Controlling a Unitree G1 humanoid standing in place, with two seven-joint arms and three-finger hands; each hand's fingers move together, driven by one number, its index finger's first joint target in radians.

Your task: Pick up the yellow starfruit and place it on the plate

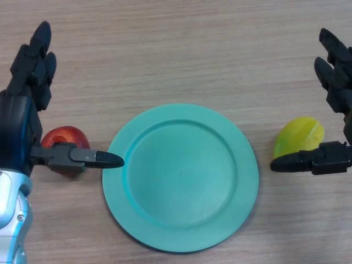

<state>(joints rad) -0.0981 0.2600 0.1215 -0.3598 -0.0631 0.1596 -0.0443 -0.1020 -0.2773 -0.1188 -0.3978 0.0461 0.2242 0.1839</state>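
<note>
Left hand, plate, starfruit beside rim

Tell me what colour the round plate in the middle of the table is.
Teal green, a plain round plate with no pattern, seen in the head view.

Bare desk is lying open beyond the plate; the right hand is flanking the starfruit, nothing blocking between them.

L hand & R hand open
</note>
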